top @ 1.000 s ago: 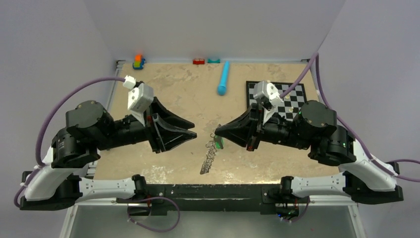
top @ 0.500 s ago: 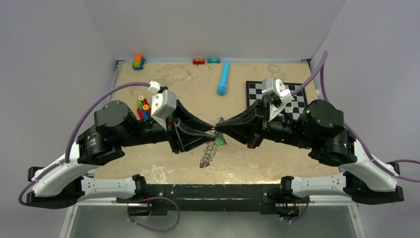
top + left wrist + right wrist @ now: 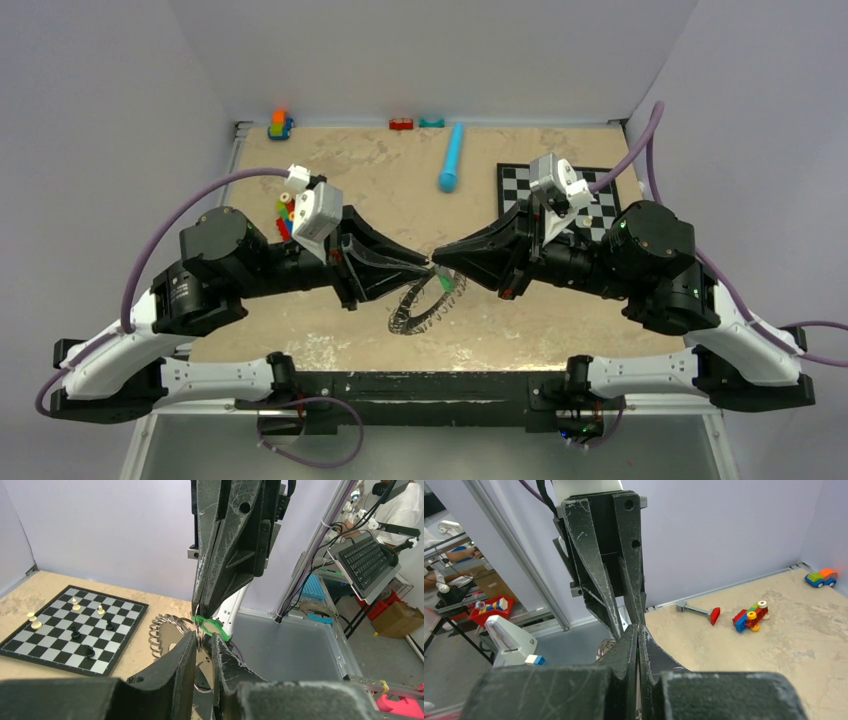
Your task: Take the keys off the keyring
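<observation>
The keyring (image 3: 412, 305), a grey hoop rimmed with small silver rings, hangs tilted above the table between my two grippers; it also shows in the left wrist view (image 3: 162, 632). My right gripper (image 3: 436, 262) is shut on a thin silver ring; the green-headed key (image 3: 443, 283) shows bright green under its tips in the left wrist view (image 3: 212, 626). My left gripper (image 3: 426, 265) meets it tip to tip. In the left wrist view, the left gripper (image 3: 204, 642) is closed to a narrow gap round a small ring of the keyring. In the right wrist view, the right gripper (image 3: 638, 630) has its jaws pressed together.
A chessboard (image 3: 600, 200) with a few pieces (image 3: 75, 632) lies at the right. A blue cylinder (image 3: 452, 158) lies at the back middle. Toy bricks (image 3: 285, 215) sit by the left arm, a toy car (image 3: 280, 125) in the back left corner.
My left arm came in from the left with open jaws, closed them at the right gripper's tips, then drew back slightly. The keyring swung from hanging straight to a tilted hoop.
</observation>
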{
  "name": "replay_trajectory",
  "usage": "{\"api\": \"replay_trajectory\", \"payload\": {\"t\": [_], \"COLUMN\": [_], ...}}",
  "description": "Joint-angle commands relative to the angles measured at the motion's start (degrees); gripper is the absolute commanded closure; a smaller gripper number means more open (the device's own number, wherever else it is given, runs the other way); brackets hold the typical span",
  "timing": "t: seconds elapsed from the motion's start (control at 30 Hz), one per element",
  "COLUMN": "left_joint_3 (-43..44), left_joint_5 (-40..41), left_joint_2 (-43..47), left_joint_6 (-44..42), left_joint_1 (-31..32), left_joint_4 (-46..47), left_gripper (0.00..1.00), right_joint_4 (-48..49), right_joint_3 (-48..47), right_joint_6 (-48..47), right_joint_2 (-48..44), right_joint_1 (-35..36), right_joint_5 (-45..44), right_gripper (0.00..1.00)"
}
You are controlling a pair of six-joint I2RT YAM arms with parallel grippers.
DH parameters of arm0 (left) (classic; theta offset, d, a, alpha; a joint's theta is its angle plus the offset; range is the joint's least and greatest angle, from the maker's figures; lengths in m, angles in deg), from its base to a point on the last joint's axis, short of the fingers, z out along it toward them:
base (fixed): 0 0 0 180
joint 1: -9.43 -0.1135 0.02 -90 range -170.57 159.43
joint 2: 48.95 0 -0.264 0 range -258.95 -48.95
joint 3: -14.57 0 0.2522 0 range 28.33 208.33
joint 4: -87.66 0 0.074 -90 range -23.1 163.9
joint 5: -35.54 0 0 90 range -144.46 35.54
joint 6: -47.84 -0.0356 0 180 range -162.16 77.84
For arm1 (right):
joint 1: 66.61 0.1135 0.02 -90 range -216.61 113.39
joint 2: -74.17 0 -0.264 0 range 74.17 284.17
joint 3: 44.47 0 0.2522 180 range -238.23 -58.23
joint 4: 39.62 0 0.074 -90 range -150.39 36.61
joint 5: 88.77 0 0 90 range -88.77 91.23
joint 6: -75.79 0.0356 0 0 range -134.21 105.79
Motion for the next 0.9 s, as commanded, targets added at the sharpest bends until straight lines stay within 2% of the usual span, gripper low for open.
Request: {"api": "replay_trajectory", "payload": {"t": [0.0, 0.23, 0.87], "left_joint_3": [-0.52, -0.99, -1.14], "left_joint_5": [-0.7, -2.09, -1.68], "left_joint_2": [1.07, 0.36, 0.58], "left_joint_6": [-0.71, -0.46, -0.61], "left_joint_1": [-0.26, -0.17, -0.17], "left_joint_4": [3.21, 4.46, 5.17], "left_gripper": [0.79, 0.81, 0.95], "right_joint_4": [4.96, 5.54, 5.93], "right_joint_3": [-2.35, -2.52, -2.09], "right_joint_6": [-0.58, -0.49, 0.02], "right_joint_2": [-0.89, -0.66, -0.06], "right_joint_1": [0.07, 0.13, 0.16], "right_joint_5": [-0.24, 0.28, 1.27], "right_gripper": [1.0, 1.0, 1.0]}}
